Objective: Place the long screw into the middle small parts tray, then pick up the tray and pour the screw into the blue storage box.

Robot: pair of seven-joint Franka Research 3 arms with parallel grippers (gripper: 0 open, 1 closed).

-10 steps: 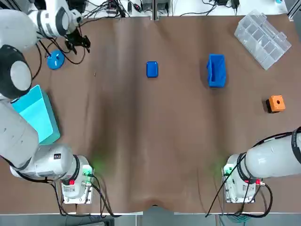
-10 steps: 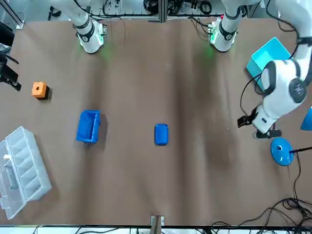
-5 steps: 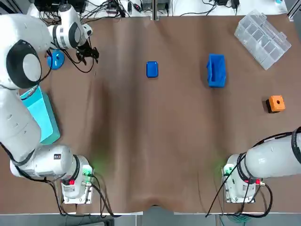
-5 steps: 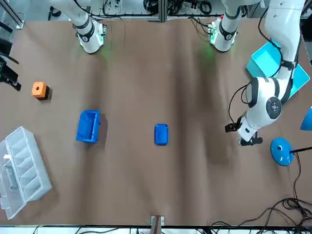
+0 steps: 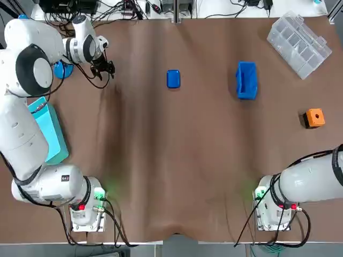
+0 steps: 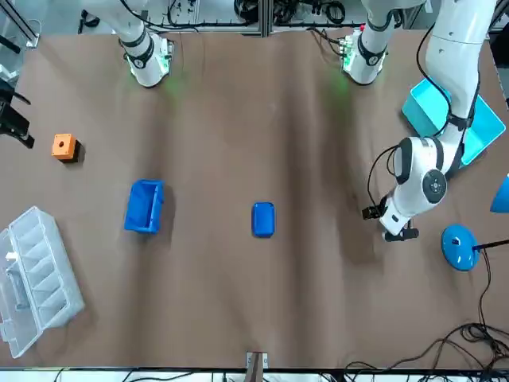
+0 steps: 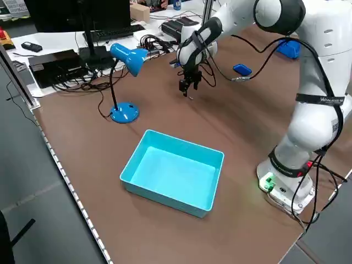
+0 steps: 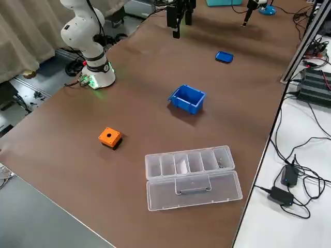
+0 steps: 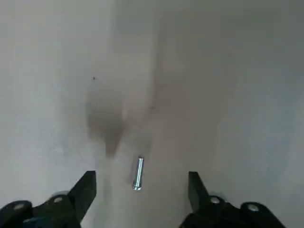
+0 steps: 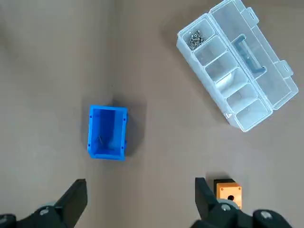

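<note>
Brown cloth (image 5: 177, 160) covers the whole table. A small blue tray (image 5: 173, 78) lies on the far half, about midway across, and everything else is placed from it.

Well to the tray's left, at about the same depth, the left gripper (image 5: 106, 70) hangs low over the cloth, pointing down. Its jaws stand wide apart and hold nothing. The screw (image 9: 137, 173) lies flat on the cloth in the gap between the two fingers (image 9: 85, 187), about midway, touching neither. Whether the fingertips reach the cloth cannot be told. The screw is thus well apart from the tray.

Farther left of the tray, past that gripper, stands a blue desk lamp (image 7: 123, 114). Left of the tray and nearer the robot sits a teal bin (image 5: 45, 131).

To the tray's right, at the same depth, is the blue box (image 5: 246, 80), its open top facing up. Beyond the box, toward the far right corner, a clear case (image 5: 299, 45) lies with its lid folded open, and some small parts show in one end compartment. An orange block (image 5: 314, 118) sits right of the tray, past the box and nearer the robot.

The right gripper (image 10: 140, 192) is held high over the tray's right side — box, case and block all lie below it — with its jaws spread wide and nothing between them.
</note>
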